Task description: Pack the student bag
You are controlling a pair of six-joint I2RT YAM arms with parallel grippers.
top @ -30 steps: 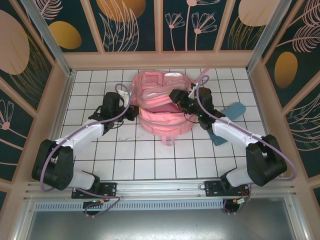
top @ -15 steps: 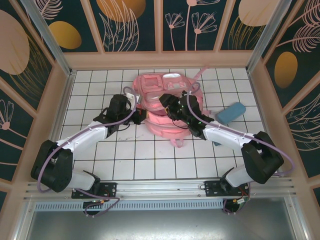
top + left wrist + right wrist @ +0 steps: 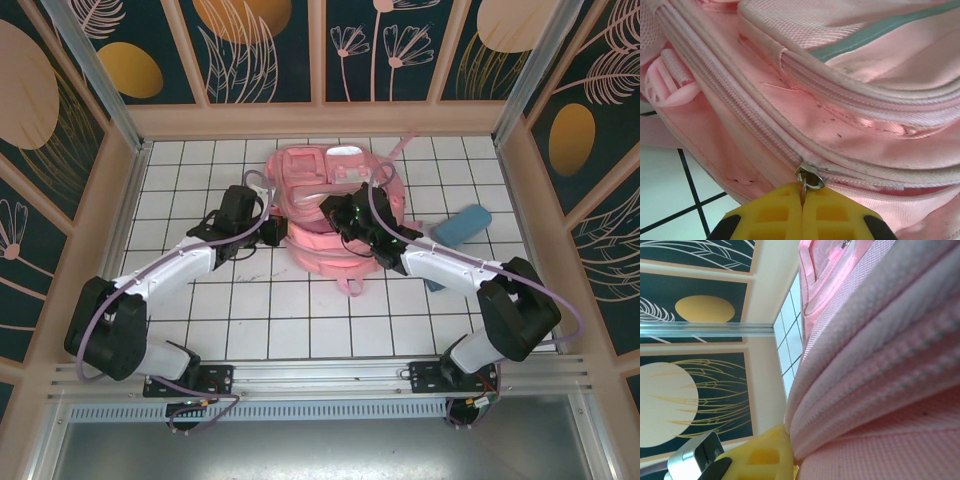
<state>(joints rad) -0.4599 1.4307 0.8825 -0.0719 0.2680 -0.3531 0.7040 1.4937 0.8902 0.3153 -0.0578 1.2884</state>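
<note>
**A:** Where does the student bag (image 3: 305, 175) lie from your tools?

**B:** Between them. My left gripper (image 3: 802, 202) meets it dead ahead of the tips. My right gripper (image 3: 338, 212) presses in from the opposite flank, over the bag's middle.

**A:** What is the left one holding?

**B:** Its yellow pads (image 3: 770, 215) are pinched together on the metal zipper pull (image 3: 809, 179), with the ring just clear of the tips.

**A:** Which way does the zip run from there?

**B:** The zip track (image 3: 730, 95) leaves the pull on a slant, away from me and to my left. Another stretch goes off to the right along the bag's edge. I judge the pull must travel along that line, not straight back toward me.

**A:** Is the right one clamped?

**B:** I cannot tell. Its wrist view gives one yellow finger (image 3: 765, 452) laid against a ribbed fold of pink fabric, and the other finger is hidden.

**A:** Anything outside the bag?

**B:** A blue pencil case (image 3: 462, 224), well apart to the right of my right gripper, so that arm is nearer to it.
</note>
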